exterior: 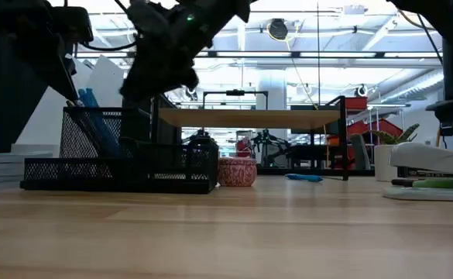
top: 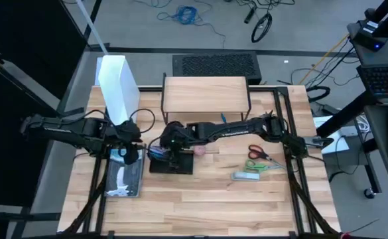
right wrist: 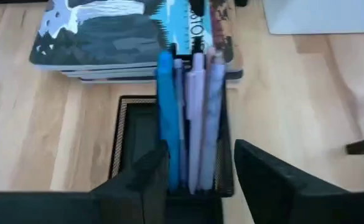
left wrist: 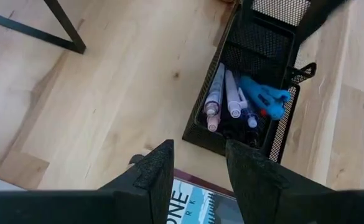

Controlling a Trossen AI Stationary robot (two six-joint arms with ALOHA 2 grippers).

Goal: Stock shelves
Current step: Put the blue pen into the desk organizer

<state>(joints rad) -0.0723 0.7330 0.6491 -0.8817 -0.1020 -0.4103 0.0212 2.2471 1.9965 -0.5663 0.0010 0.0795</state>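
The shelves (top: 205, 93) are a low riser with a light-wood top on thin black legs, standing at the table's far middle. In front of them a black mesh organizer tray (top: 172, 162) rests on the table, with blue and lilac pens (right wrist: 191, 112) upright in its tall compartment. My right gripper (right wrist: 197, 180) is open above that compartment, one finger on each side of it. My left gripper (left wrist: 197, 171) is open over the far edge of a stack of books (top: 124, 176) left of the organizer, with nothing between its fingers. My right gripper's fingers (right wrist: 150, 177) come from above on either side of the organizer's pen compartment (right wrist: 222, 168). I cannot tell whether they touch its mesh walls. The organizer sits flat on the table.
A tall white file box (top: 117, 86) stands at the far left beside the shelves. A small pink jar (exterior: 236, 172) sits right of the organizer. Red scissors (top: 258, 153), green scissors (top: 261, 166) and a stapler (top: 247, 176) lie at the right. The near half of the table is bare wood.
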